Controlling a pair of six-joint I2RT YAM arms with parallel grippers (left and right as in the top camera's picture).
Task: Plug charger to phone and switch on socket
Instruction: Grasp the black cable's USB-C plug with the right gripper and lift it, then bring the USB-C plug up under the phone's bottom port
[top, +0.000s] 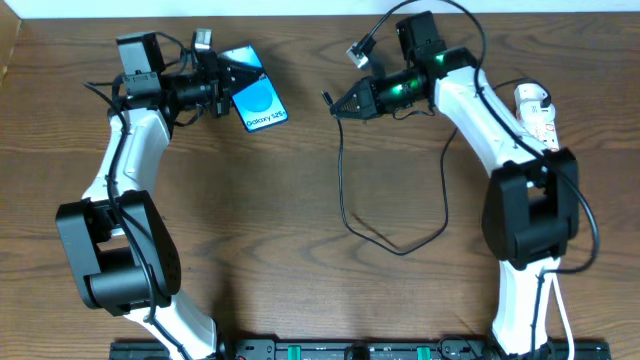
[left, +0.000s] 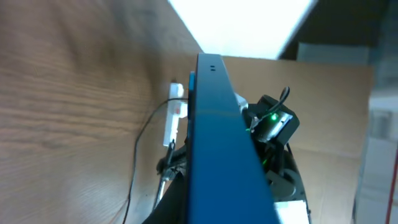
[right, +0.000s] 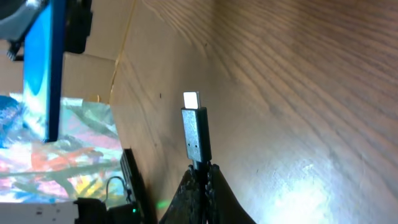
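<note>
**Phone and charger tip each held in a claw, facing across a gap**

The brown wood-grain desk (top: 300, 220) fills the overhead view. The black-and-white left arm (top: 130, 170) rises from the near left corner towards the far edge, and the matching right arm (top: 490, 130) does the same from the near right corner. A green light glows on the right arm's wrist.

The white elongated power strip (top: 535, 112) lies by the right edge, towards the far corner. It shows small red marks on its top and is partly hidden behind the right arm.

The black-edged rectangular smartphone (top: 262, 100) sits near the far edge, left of centre. Its bright blue-turquoise screen faces up with a lighter round shape and small white text. The left gripper (top: 225, 80) is pressed together on the phone's left end. In the left wrist view the phone shows edge-on as a blue slab.

The long thin black charger cable (top: 342, 180) hangs from the right gripper (top: 340, 103) and loops over the middle of the desk. From there it climbs back towards the right arm.

The right claw pinches the cable just behind its small dark connector (right: 196, 134), whose bright metal tip sticks out past the fingers. Connector and phone are apart, with bare wood between them.
</note>
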